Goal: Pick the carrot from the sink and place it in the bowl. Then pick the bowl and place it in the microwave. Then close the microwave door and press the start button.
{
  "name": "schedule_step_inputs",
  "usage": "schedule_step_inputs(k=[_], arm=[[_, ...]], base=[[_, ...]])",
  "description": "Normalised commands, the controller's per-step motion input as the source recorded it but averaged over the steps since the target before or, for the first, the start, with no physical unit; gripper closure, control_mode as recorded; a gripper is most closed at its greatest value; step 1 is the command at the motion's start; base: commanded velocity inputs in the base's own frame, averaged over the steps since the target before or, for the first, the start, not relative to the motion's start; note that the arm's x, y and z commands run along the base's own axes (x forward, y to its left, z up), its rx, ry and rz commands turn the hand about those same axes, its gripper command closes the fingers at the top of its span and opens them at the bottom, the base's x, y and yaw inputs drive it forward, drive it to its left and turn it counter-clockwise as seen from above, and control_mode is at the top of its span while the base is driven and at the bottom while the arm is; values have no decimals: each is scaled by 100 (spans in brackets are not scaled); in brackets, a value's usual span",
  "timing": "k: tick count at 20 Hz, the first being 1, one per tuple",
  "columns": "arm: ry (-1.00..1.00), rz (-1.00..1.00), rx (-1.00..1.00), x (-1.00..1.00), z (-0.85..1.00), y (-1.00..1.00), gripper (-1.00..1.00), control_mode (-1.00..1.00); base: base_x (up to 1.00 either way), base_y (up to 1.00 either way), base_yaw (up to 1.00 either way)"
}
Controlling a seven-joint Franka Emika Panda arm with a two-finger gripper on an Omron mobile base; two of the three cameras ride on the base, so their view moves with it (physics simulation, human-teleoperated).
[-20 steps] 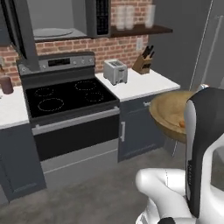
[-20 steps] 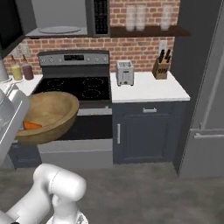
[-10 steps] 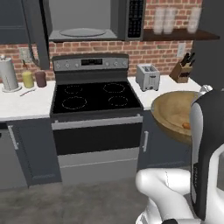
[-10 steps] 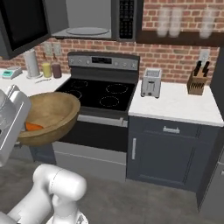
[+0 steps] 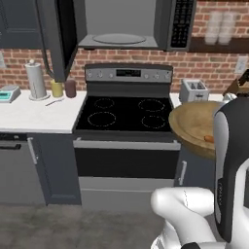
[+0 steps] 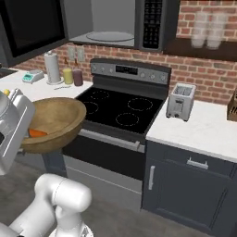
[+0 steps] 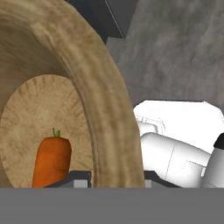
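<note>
My gripper (image 7: 116, 177) is shut on the rim of the wooden bowl (image 7: 109, 100), one fingertip (image 7: 81, 177) inside the wall and the other outside. The orange carrot (image 7: 51, 162) lies inside the bowl. In the base views the bowl (image 5: 194, 126) (image 6: 53, 122) hangs in front of the counter at stove height, and the carrot (image 5: 209, 139) (image 6: 37, 133) shows by its near rim. Above the stove the microwave (image 5: 121, 22) (image 6: 111, 21) stands open, its glass turntable (image 5: 119, 39) bare. The microwave door (image 5: 58, 34) (image 6: 30, 25) is swung out to the left. The sink is only just in view, its edge at the far left of the counter in the right base view.
A black stove (image 5: 124, 114) sits below the microwave. A toaster (image 6: 179, 102) and knife block (image 6: 233, 109) stand on the right counter. On the left counter are a paper towel roll (image 5: 36, 80), two small jars (image 5: 63, 89) and a scale (image 5: 9, 93).
The whole scene has slid to the right in both base views as the camera moved; stove and microwave now sit near the middle. The bowl with the carrot stays in my grip.
</note>
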Motion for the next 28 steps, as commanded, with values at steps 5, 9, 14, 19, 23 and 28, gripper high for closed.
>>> schedule_step_inputs(k=[5, 9, 14, 19, 23, 28], arm=[[0, 0, 0, 0, 0, 0, 100, 100], [0, 0, 0, 0, 0, 0, 100, 100], [0, 0, 0, 0, 0, 0, 100, 100], [0, 0, 0, 0, 0, 0, 100, 100], [0, 0, 0, 0, 0, 0, 100, 100], [0, 0, 0, 0, 0, 0, 100, 100]], base=[[75, 0, 34], [73, 0, 29], [56, 0, 26], [39, 0, 24], [43, 0, 21], [55, 0, 19]])
